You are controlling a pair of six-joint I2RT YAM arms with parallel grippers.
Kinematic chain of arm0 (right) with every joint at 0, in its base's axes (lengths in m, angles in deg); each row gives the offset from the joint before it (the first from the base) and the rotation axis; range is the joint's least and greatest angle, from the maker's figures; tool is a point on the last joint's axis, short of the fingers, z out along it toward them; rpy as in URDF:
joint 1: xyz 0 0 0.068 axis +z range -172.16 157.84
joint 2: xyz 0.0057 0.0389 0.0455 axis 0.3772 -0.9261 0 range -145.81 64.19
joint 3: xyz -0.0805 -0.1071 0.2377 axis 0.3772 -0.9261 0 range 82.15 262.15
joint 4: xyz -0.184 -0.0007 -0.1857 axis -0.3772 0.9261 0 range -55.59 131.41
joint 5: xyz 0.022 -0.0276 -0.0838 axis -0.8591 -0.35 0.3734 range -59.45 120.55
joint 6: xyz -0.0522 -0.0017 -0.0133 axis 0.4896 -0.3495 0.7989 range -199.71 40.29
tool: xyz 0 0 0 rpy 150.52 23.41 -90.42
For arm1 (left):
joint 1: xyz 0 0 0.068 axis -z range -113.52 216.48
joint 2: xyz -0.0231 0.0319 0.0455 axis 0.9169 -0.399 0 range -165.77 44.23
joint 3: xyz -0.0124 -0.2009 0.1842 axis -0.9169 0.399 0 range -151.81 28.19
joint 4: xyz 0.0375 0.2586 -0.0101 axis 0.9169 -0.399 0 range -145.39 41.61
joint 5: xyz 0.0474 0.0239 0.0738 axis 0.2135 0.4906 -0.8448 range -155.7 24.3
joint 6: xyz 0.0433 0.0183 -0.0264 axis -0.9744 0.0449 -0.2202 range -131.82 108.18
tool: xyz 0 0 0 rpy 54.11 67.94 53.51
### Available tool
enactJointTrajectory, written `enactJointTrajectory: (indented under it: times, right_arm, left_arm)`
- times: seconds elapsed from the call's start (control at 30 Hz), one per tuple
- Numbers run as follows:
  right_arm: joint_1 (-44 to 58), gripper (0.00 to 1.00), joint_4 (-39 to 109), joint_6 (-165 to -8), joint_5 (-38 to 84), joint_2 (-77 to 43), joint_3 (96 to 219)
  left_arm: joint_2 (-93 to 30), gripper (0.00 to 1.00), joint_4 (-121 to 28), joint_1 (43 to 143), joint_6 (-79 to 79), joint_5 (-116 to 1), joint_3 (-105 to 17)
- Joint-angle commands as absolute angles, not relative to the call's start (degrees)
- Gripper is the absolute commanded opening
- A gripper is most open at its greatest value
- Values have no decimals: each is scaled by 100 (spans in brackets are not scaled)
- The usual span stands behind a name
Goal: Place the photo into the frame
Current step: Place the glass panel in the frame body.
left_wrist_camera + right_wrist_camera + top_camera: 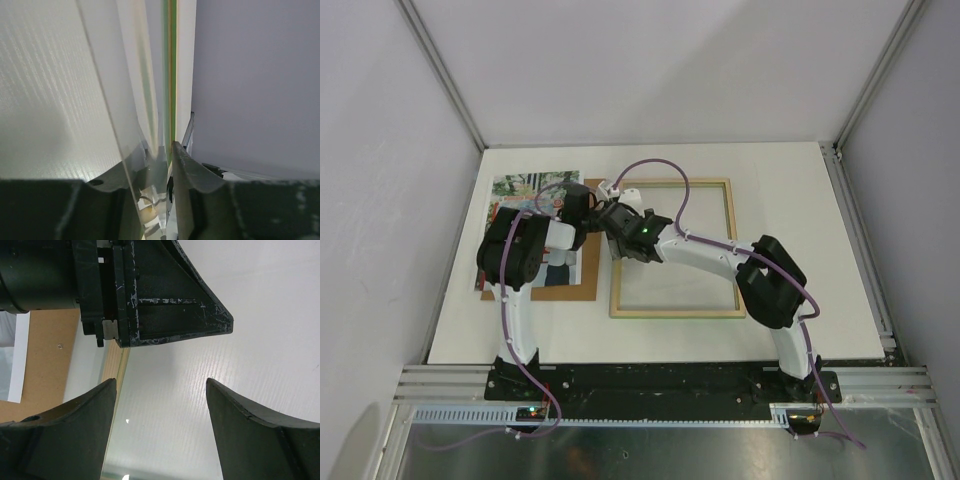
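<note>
Your right gripper (161,382) stood jaws apart, I couldn't tell if the left gripper (161,150) clamped the frame (670,312), the photo (515,190) lay in the far-left corner of the worktop (800,200), and your 2 crowded arms (705,250) risked colliding.

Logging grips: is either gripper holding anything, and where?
Right gripper: nothing, jaws open. Left gripper sits at an edge of the frame; whether it grips cannot be told.

The frame (672,313) has its top-left corner hidden where the left arm (510,258) and right arm (705,252) meet above it. Left of the frame, the left arm covers the middle of the photo (520,188) and part of the backing board (568,290). In the left wrist view the frame's edge is a blur between the fingers of the left gripper (168,146); whether they pinch it cannot be told.
</note>
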State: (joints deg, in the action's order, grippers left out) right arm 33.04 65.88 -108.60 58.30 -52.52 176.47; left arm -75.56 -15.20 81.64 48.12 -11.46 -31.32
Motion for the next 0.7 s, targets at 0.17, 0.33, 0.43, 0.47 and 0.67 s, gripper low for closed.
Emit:
enactJointTrajectory:
  times: [0.17,0.33,0.43,0.47,0.67]
  right_arm:
    - [3232,76,6518,-10933,5855,-5263,17663]
    - [3233,76,6519,-10933,5836,-5278,17660]
    - [3229,76,6519,-10933,5831,-5291,17662]
    - [3222,76,6518,-10929,5827,-5294,17662]
    - [3212,76,6522,-10939,5811,-5317,17659]
  left_arm:
    - [-7444,44,-1430,8112,4658,-1146,-3197]
    - [-7292,54,-1510,8032,4595,-1203,-3097]
    - [-7200,59,-1628,7988,4551,-1282,-3037]
    - [-7159,61,-1665,7964,4545,-1302,-3005]
    - [-6788,69,-2024,7838,4422,-1513,-2858]
